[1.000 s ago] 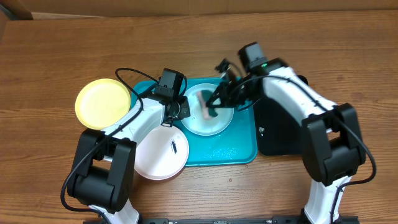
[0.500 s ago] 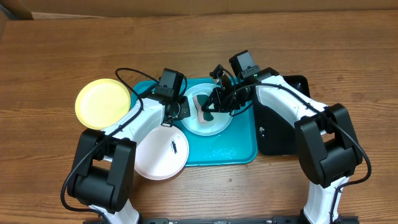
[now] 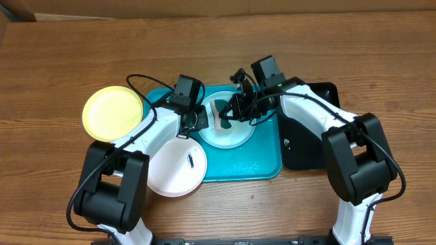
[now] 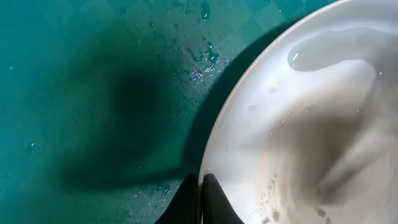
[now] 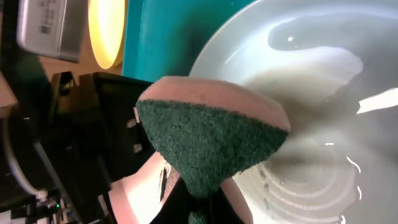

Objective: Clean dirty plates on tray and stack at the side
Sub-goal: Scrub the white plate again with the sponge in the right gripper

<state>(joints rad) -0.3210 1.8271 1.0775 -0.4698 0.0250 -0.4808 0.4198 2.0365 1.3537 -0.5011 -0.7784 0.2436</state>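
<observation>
The pale blue plate lies wet on the turquoise tray. My left gripper is shut on its left rim; the left wrist view shows the closed fingertips pinching the rim. My right gripper is shut on a sponge, green scrub side and pink back, held over the plate. The yellow-green plate lies on the table to the left. The white plate with a dark smear sits at the tray's lower left.
A glossy black tray lies to the right of the turquoise tray, under my right arm. Water drops lie on the turquoise tray floor. A black cable loops over the tray's back left corner.
My right gripper has moved left with the sponge across the pale blue plate. The left arm and the other plates have not moved.
</observation>
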